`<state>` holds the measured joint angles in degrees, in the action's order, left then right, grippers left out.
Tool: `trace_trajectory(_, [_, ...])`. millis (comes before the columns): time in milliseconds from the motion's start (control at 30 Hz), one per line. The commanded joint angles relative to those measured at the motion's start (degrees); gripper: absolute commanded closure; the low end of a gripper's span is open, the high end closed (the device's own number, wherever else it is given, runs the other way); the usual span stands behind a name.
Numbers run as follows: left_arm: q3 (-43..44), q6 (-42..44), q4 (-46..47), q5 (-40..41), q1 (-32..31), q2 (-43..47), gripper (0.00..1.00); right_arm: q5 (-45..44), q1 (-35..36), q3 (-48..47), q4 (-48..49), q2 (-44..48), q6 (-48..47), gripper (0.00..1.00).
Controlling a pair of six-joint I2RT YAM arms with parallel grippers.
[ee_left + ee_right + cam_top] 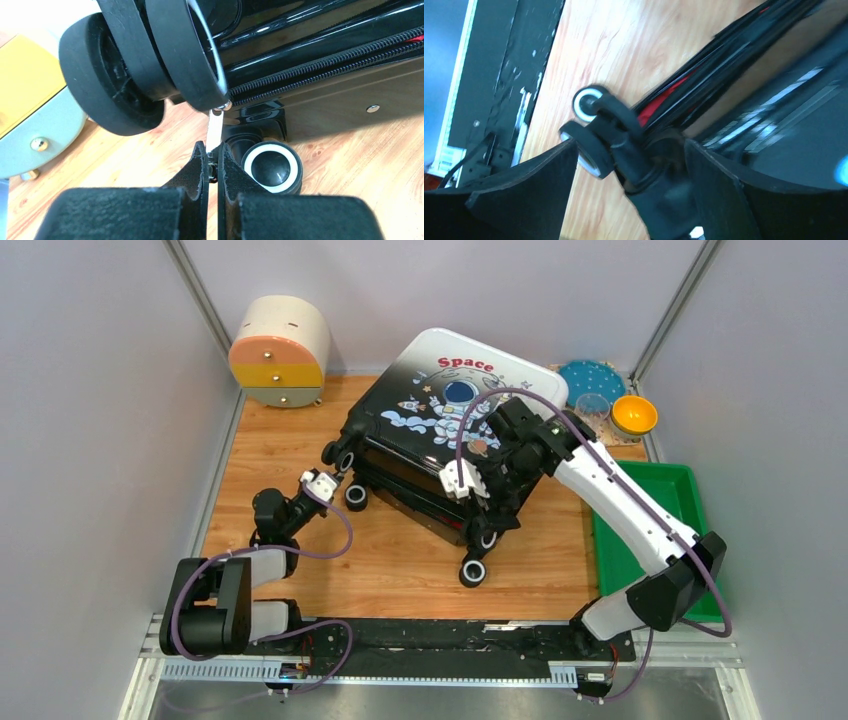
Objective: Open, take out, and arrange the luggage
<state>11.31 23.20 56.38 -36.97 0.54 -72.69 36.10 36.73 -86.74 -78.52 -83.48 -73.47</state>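
Luggage [440, 400] lies flat mid-table [270, 440], astronaut side up, wheel end toward the arms. Left gripper [212, 155]: jaws pressed together, pinching the metal zipper pull [215, 125]. The tab runs straight up out of the tips to its slider, tucked under a black caster [190, 60] just above them. The zipper track [320, 67] heads off up and right from there. A white-hubbed wheel [272, 167] sits just right of the tips. Right gripper [630, 150]: jaws spread, straddling the caster pair [591, 125] at the other near corner; no clear contact with either finger. Red shows in the seam beyond those jaws, so the zip may be partly parted; can't tell how far. Handling guess: the shell is hard, glossy, stiff and slick, and far too wide for either jaw, so the flat panels offer no grip. Usable holds are the pull tab for the zip, then caster stems or the shell lip for lifting the lid. The tab is thin, so drag it along the track line or it will likely slip out. The case will probably slide on the wood under that drag, so brace it at the caster.
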Motion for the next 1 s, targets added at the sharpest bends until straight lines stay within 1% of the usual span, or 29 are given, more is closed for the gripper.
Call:
trace_trajectory(0, [-1.29, 2.46, 6.37, 0.76, 2.54, 3.43, 1.00, 2.40, 3.34, -12.47, -6.83, -2.29, 11.07, 0.14])
trace_trajectory(33, [-1.29, 2.38, 6.46, 0.67, 2.54, 3.43, 1.00, 2.57, 3.87, -15.36, -5.86, -2.65, 11.68, 0.13])
trace_trajectory(67, [-1.29, 2.29, 6.46, 0.67, 2.54, 3.34, 1.00, 2.40, 4.92, -16.35, -4.81, -3.00, 12.29, 0.12])
trace_trajectory(100, [-1.29, 2.11, 6.64, 0.85, 2.45, 3.34, 1.00, 1.70, 5.45, -16.97, -1.41, -3.96, 14.13, 0.12])
trace_trajectory(133, [-1.29, 1.94, 6.64, 0.76, 2.54, 3.34, 1.00, -1.44, 6.15, -17.32, 0.37, -4.49, 15.62, 0.12])
trace_trajectory(200, [-1.20, 1.76, 6.64, 0.76, 2.45, 3.25, 1.00, -2.96, 7.04, -19.16, 0.48, -6.94, 15.73, 0.12])
trace_trajectory(267, [-1.38, 1.58, 6.73, 0.85, 2.54, 3.43, 1.00, -6.02, 7.30, -18.65, 1.43, -7.66, 19.05, 0.14])
trace_trajectory(300, [-1.55, 1.76, 6.81, 0.85, 2.45, 3.95, 1.00, -9.00, 7.48, -18.12, 3.36, -7.49, 25.77, 0.16])
trace_trajectory(333, [-1.64, 1.85, 6.81, 1.02, 2.45, 4.22, 1.00, -10.94, 7.48, -17.07, 4.85, -6.70, 30.27, 0.22])
trace_trajectory(367, [-2.17, 2.02, 6.73, 0.85, 2.45, 4.48, 1.00, -13.31, 7.39, -14.54, 8.26, -5.82, 36.32, 0.25])
trace_trajectory(400, [-2.52, 2.11, 6.73, 0.85, 2.45, 4.92, 1.00, -17.77, 7.48, -13.12, 9.51, -4.86, 41.34, 0.26])
trace_trajectory(433, [-2.78, 2.02, 6.46, 0.85, 2.54, 5.10, 1.00, -20.16, 7.48, -11.80, 10.66, -2.24, 52.27, 0.28])
trace_trajectory(500, [-3.40, 1.94, 5.85, 0.67, 2.45, 5.80, 1.00, -24.30, 7.30, -8.28, 12.68, 1.11, 60.43, 0.28])
trace_trajectory(533, [-3.84, 1.67, 5.85, 0.59, 2.45, 5.80, 1.00, -25.45, 7.30, -7.05, 13.82, 5.13, 67.69, 0.29])
trace_trajectory(567, [-4.01, 1.41, 5.67, 0.58, 2.45, 5.89, 1.00, -27.20, 7.30, -5.73, 16.10, 7.17, 71.15, 0.31])
trace_trajectory(600, [-4.10, 0.97, 5.58, 0.58, 2.45, 5.89, 1.00, -29.22, 7.22, -5.55, 16.21, 8.41, 74.67, 0.33])
trace_trajectory(667, [-4.10, 0.36, 5.32, 1.11, 2.45, 5.89, 1.00, -29.85, 7.21, -6.33, 13.85, 10.62, 79.08, 0.33])
trace_trajectory(700, [-4.02, 0.01, 4.88, 1.37, 2.45, 5.98, 1.00, -33.68, 7.21, -5.55, 13.05, 11.06, 80.49, 0.33])
trace_trajectory(733, [-3.76, -0.26, 4.79, 1.81, 2.45, 5.98, 1.00, -34.59, 5.91, -4.76, 12.35, 11.58, 82.33, 0.40])
trace_trajectory(767, [-3.58, -0.44, 4.62, 1.99, 2.54, 6.06, 1.00, -33.82, 4.68, -3.62, 11.21, 12.55, 83.48, 0.40])
trace_trajectory(800, [-3.40, -0.52, 4.27, 2.08, 2.45, 6.33, 1.00, -30.51, 3.27, -0.65, 10.76, 12.90, 85.23, 0.39])
trace_trajectory(833, [-3.23, -0.53, 4.09, 2.34, 2.37, 6.50, 1.00, -28.38, 1.17, 0.85, 10.24, 12.91, 87.42, 0.36])
trace_trajectory(867, [-3.14, -0.70, 4.00, 2.52, 2.45, 6.68, 1.00, -26.62, 0.72, 2.87, 10.49, 12.82, 89.88, 0.36])
trace_trajectory(900, [-3.14, -0.79, 3.65, 2.60, 2.54, 7.11, 1.00, -26.00, 0.54, 4.37, 10.93, 12.73, 91.47, 0.36])
trace_trajectory(967, [-3.22, -0.70, 2.86, 2.69, 2.54, 8.08, 1.00, -25.99, -0.25, 7.10, 12.94, 11.77, 95.51, 0.31])
